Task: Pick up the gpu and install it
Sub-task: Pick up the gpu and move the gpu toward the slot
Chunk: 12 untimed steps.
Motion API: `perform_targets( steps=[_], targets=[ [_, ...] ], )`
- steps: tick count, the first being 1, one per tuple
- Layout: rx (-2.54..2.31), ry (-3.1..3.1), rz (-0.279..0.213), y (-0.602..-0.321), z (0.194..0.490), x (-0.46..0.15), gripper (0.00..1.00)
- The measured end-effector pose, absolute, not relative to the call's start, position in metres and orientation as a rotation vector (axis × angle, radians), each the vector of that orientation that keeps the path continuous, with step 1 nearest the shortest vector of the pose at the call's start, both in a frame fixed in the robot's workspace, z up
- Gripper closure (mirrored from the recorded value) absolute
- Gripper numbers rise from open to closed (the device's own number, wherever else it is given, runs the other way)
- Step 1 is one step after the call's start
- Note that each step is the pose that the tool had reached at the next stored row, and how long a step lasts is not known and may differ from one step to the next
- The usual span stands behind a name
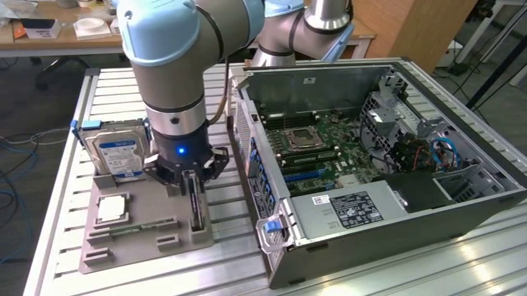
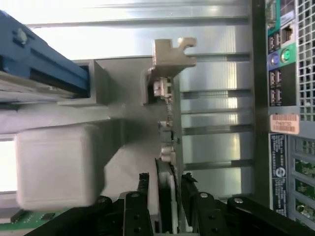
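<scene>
The thin black gpu (image 1: 196,206) stands edgewise in a matte grey holder (image 1: 132,250). The gripper (image 1: 192,180) straddles it, jaws slightly apart.

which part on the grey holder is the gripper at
The gpu, the thin card on edge nearest the computer case; the gripper straddles it, unlike the hard drive and square chip.

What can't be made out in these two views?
- Exterior view: top edge of the gpu is hidden by the gripper.
- Wrist view: the gpu is seen edge-on, so its faces are hidden.
- Exterior view: one edge of the hard drive is behind the arm.
- Exterior view: text on the power supply label is too small to read.
</scene>
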State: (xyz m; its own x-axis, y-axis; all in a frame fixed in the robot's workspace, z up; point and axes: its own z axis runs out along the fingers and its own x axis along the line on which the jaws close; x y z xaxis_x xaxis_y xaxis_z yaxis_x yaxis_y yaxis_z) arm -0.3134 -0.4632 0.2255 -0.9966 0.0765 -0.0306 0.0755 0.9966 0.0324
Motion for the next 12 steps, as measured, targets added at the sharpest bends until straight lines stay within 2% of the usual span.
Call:
perform_targets(
  steps=[12],
  targets=[
    [0.119,3.110,0.048,-0.4723,0.2249,-0.3138,0.60]
  ],
)
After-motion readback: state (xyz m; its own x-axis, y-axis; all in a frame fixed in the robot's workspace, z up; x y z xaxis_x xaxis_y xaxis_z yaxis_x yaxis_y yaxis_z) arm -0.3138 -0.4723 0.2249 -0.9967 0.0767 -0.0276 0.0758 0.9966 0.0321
